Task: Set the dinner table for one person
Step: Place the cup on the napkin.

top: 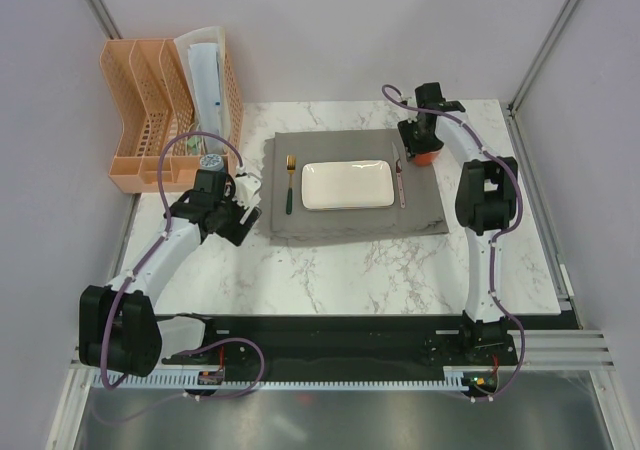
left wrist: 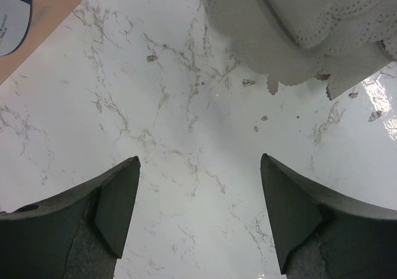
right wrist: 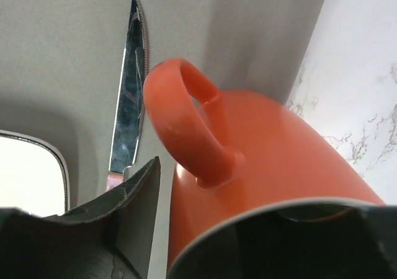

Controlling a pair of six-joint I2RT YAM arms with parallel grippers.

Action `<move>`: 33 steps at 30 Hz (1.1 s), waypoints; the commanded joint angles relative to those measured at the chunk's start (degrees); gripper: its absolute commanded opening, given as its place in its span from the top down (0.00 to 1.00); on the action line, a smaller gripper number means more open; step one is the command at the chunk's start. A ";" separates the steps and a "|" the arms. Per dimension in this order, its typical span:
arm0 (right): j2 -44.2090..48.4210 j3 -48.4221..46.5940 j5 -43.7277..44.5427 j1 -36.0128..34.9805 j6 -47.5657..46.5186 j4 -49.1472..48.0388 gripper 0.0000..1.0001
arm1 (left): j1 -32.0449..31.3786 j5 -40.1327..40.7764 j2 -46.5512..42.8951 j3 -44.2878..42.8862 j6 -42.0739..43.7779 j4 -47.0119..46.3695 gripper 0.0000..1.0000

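The white marble dinner table [top: 350,270] bears a grey placemat [top: 300,225] with a white rectangular plate [top: 347,185], a green-handled fork [top: 291,185] to its left and a knife [top: 401,182] to its right. An orange mug [top: 424,155] stands upright on the mat's far right corner. My right gripper [top: 421,146] is over it. In the right wrist view one finger [right wrist: 133,198] stands just left of the mug [right wrist: 279,149], a thin gap between them; the other finger shows at the bottom right. My left gripper [left wrist: 200,161] is open and empty over bare marble, close to the placemat's edge.
A peach file organiser [top: 165,110] with papers stands at the far left, a small round blue-and-white container [top: 210,160] in its front part. Grey walls close in the table's sides.
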State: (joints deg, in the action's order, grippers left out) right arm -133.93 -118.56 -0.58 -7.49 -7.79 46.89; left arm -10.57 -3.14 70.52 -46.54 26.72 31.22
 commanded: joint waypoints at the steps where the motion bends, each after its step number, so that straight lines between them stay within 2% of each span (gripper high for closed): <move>1: 4.19 0.26 2.16 0.28 -0.38 -1.19 0.44 | 0.28 -1.17 0.05 -1.88 1.58 -0.20 0.15; 14: 8.42 -1.76 1.99 0.19 -0.65 -0.31 0.43 | 0.28 -2.22 0.67 -2.76 0.97 0.59 0.15; 20: 14.12 -1.85 0.67 -0.07 -0.56 1.36 0.42 | 0.28 -2.31 0.93 -2.85 0.97 0.86 0.15; 29: 30.81 -1.59 -5.38 -0.34 -2.31 0.22 0.41 | 0.28 -2.49 1.64 -3.82 0.61 1.03 0.15; 32: 40.74 5.07 -6.11 -0.42 -2.84 -6.44 0.38 | 0.20 -2.31 1.29 -3.64 0.61 1.03 0.15; 33: 46.33 7.53 -5.93 -0.25 -2.49 -8.47 0.33 | 0.28 -2.31 1.11 -3.55 0.61 1.03 0.15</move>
State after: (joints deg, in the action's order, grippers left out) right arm -99.29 -115.11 -4.56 -7.66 -9.41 45.10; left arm -10.57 -4.64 72.12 -48.23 26.70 32.42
